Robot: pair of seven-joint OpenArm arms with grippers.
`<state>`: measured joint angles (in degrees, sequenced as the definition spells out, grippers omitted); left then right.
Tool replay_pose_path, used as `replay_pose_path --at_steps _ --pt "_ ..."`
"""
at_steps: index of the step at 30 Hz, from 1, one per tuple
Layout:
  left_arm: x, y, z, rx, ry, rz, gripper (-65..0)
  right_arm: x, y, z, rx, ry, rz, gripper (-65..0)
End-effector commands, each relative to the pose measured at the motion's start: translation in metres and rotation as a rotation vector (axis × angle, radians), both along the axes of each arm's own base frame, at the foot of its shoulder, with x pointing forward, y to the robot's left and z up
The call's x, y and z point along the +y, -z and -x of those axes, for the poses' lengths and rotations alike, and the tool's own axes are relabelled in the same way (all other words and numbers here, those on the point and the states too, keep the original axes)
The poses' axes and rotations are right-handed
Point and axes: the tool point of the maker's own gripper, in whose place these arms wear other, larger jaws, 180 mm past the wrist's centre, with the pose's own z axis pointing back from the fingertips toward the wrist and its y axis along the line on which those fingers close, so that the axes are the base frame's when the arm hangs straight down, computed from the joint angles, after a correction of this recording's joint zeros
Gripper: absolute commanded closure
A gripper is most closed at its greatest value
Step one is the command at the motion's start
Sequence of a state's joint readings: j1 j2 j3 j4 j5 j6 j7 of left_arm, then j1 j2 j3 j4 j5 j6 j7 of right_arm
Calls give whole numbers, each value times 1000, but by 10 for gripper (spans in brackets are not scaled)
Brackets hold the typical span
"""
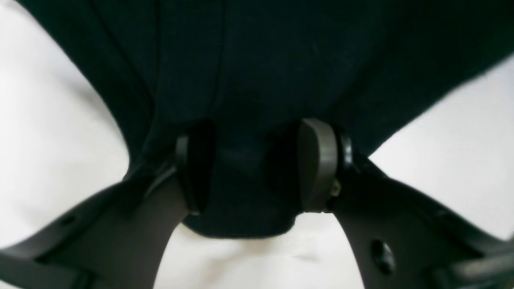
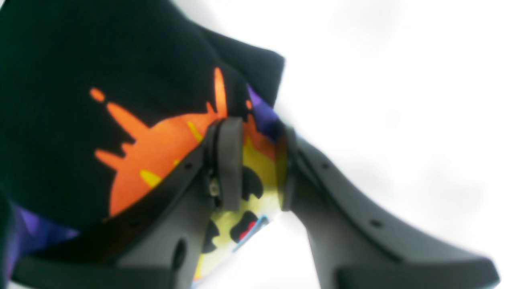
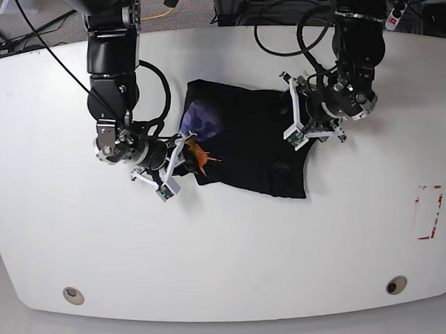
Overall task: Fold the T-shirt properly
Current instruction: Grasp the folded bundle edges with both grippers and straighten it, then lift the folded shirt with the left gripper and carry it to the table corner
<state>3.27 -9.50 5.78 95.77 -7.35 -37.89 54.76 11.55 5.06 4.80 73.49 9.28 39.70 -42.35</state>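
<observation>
The black T-shirt (image 3: 248, 140) lies bunched on the white table (image 3: 226, 248), with its purple-blue patch (image 3: 201, 118) and orange print (image 3: 199, 156) showing at its left side. My right gripper (image 3: 180, 160) is shut on the shirt's left edge. In the right wrist view its fingers (image 2: 231, 160) pinch the orange-yellow printed cloth (image 2: 160, 148). My left gripper (image 3: 299, 127) is part open at the shirt's right edge. In the left wrist view its pads (image 1: 317, 164) stand apart with plain black cloth (image 1: 245, 176) between them.
A red-outlined rectangle (image 3: 429, 212) is marked near the table's right edge. Cables (image 3: 276, 31) run along the back edge. Two round holes (image 3: 73, 295) sit near the front edge.
</observation>
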Motion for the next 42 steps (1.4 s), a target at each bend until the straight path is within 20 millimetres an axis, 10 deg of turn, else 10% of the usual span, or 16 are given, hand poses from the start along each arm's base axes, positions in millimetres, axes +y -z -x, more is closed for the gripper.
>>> replay_pose_path --at_steps 1,12,24,34,42 --pt "17 6 -9 -1 -10 -32 -311 -15 -12 -10 -42 2 33 -132" --pt "52 21 -60 2 17 -73 -311 -9 -15 18 -68 -19 46 -130" --pt "60 -57 -117 -227 17 -92 -311 52 -57 53 -186 -194 60 -130" --pt "66 -91 -95 -311 -24 -119 -311 78 -94 68 -228 -293 44 -130" --pt "63 -92 -66 -326 -73 -80 -311 127 -59 89 -74 -358 -79 -130"
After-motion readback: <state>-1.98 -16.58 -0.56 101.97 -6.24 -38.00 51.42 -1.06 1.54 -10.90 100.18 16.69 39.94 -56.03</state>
